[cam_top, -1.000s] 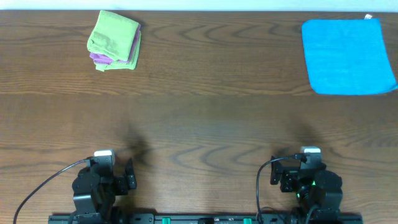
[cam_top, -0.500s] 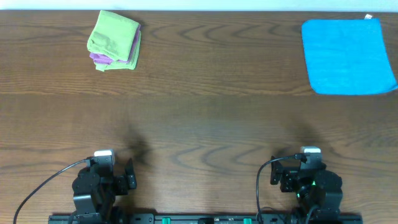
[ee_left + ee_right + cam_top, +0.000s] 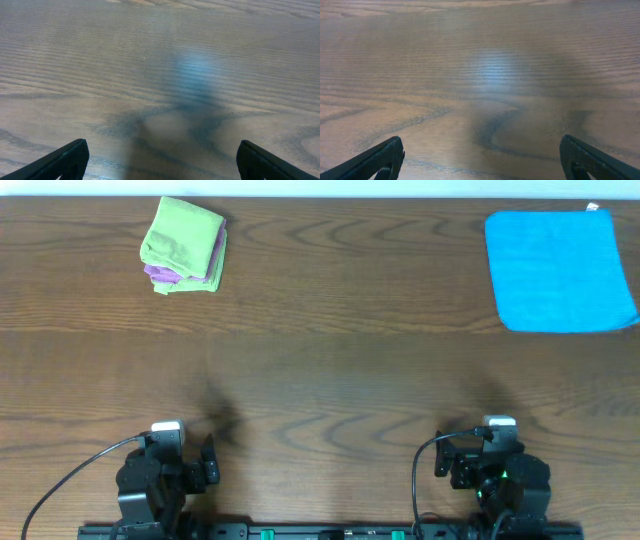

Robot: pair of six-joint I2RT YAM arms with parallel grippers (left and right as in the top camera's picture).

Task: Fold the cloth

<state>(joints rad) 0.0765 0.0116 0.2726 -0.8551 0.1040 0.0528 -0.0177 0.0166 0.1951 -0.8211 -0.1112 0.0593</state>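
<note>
Now, left gripper (image 3: 162, 161): fingers apart, empty, well away from the cloth (image 3: 560, 270).
Right gripper (image 3: 482, 157): fingers apart, empty, nearer the cloth yet well apart.
Cloth: spread flat on the tabletop (image 3: 330, 360), untouched.
Change: none; arms parked as before, folding not begun.

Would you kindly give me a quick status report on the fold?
Left gripper open, empty. Right gripper open, empty. Blue cloth flat, unfolded, far right. Green cloth far left, no obstruction.
</note>
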